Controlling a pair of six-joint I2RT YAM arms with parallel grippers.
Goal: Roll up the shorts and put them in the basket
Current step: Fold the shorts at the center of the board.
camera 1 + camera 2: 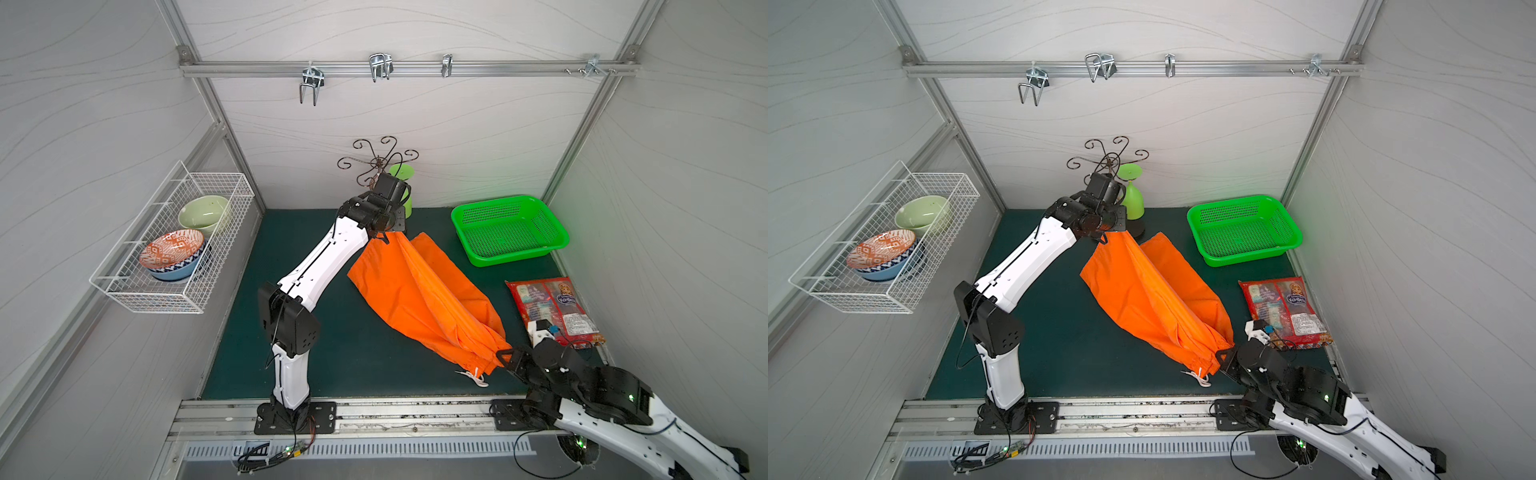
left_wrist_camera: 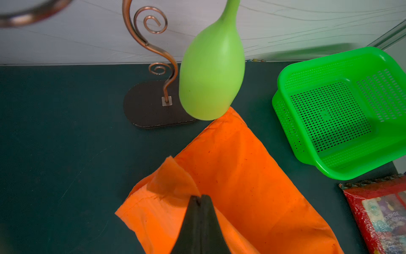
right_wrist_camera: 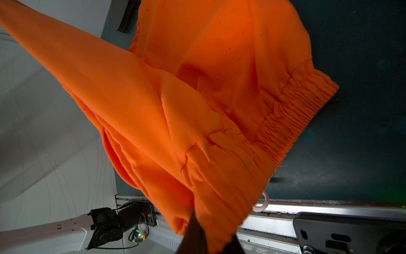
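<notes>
Spanning the cell floor, the dark green mat (image 1: 340, 353) carries all loose items except the bowls.

Shorts (image 1: 419, 299): bright orange, stretched on a diagonal from the far centre of the mat to its near right corner. Both ends are raised and the middle sags toward the mat. In both top views one leg panel spreads toward the green basket (image 1: 509, 230), which sits at far right, apart from the cloth.

Wire rack (image 1: 166, 257): white, fixed to the left wall. It holds a pale green bowl (image 1: 203, 214) and an orange-patterned bowl (image 1: 171, 248) stacked in a blue bowl (image 1: 178, 274).

Snack packet (image 1: 552, 309): red, near right, just beside the right arm's wrist.

Scroll stand (image 2: 153, 55): copper, far centre, with a green goblet (image 2: 212, 72) mouth down beside it. Whether the goblet's rim touches the leg hem beneath cannot be told.

Left gripper (image 2: 200, 198): jaws together, pinching a hem corner of the shorts above the mat.

Right gripper (image 3: 212, 239): jaws clamped on the gathered waistband, with cloth bunched between them.

Drawstring (image 1: 473, 376): white, trailing from the waistband onto the mat's near edge.
</notes>
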